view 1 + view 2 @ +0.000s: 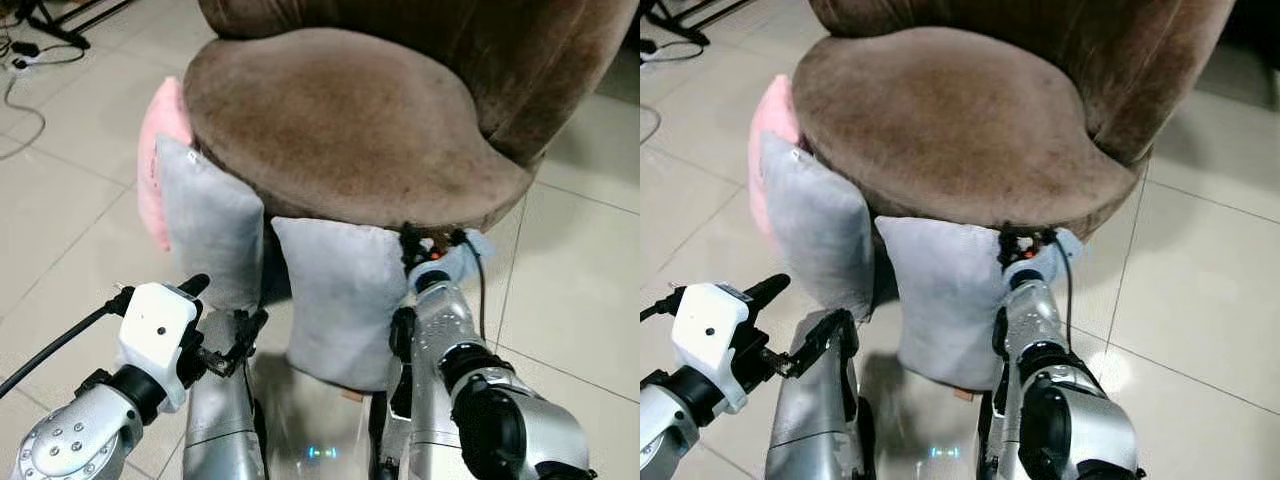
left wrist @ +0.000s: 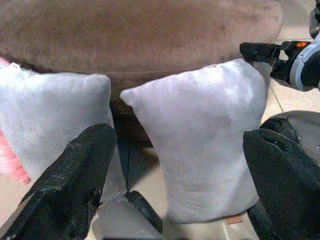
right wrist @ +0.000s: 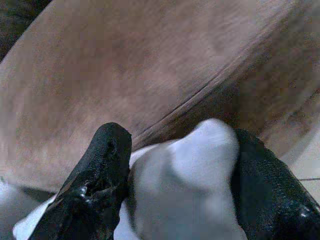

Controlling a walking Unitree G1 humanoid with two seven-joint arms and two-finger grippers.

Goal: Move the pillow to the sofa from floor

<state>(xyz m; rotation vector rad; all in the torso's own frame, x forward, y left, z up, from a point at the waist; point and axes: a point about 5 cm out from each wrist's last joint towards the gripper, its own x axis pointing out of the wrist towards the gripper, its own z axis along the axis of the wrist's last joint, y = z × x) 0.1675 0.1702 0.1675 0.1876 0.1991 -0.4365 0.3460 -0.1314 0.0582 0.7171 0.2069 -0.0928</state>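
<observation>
A grey pillow (image 1: 340, 300) stands upright on the floor, leaning against the front of the brown sofa (image 1: 350, 120). My right gripper (image 1: 432, 245) is open around this pillow's top right corner (image 3: 200, 160), right below the seat's edge. A second grey pillow (image 1: 205, 220) and a pink pillow (image 1: 160, 150) lean on the sofa further left. My left gripper (image 1: 220, 320) is open, low and in front of the two grey pillows, with its fingers (image 2: 75, 185) spread wide and nothing between them.
Pale tiled floor (image 1: 570, 290) surrounds the sofa. Cables and a black stand base (image 1: 40, 40) lie at the far left. The sofa's backrest (image 1: 500, 50) rises at the top right. The wide seat cushion is bare.
</observation>
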